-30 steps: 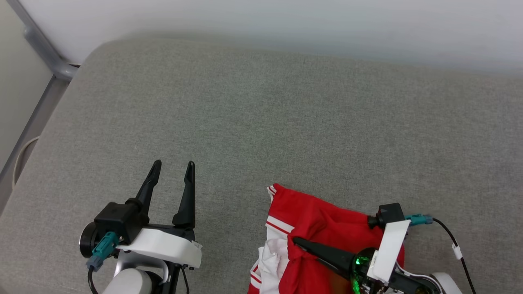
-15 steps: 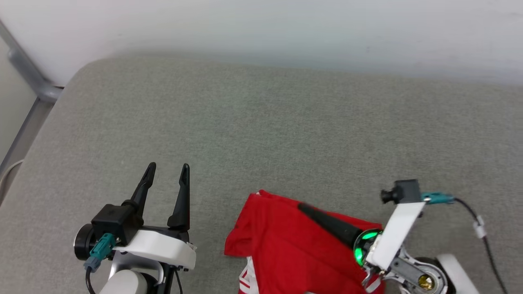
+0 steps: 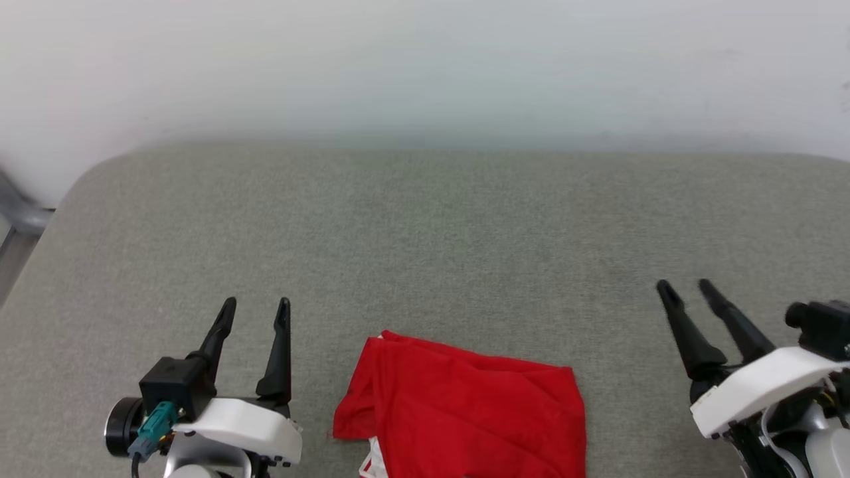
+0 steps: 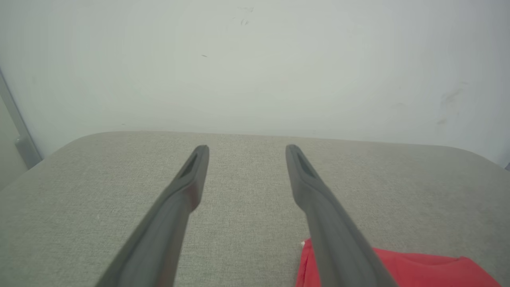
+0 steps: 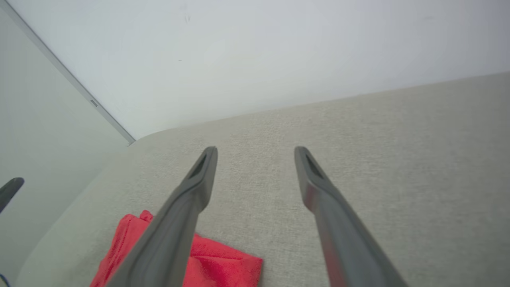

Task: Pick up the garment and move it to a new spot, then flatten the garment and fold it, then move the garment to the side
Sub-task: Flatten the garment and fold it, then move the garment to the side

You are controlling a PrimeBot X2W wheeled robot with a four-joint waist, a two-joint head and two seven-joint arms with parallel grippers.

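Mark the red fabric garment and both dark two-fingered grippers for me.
red fabric garment [image 3: 465, 411], head view, middle of the red cloth.
left gripper [image 3: 256, 304], head view, midway between its open dark fingertips.
right gripper [image 3: 684, 287], head view, midway between its open dark fingertips.

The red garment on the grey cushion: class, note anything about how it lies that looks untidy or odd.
The garment is no neat rectangle: its far edge slants, the cloth is creased, and a white strip pokes out beneath its lower left.
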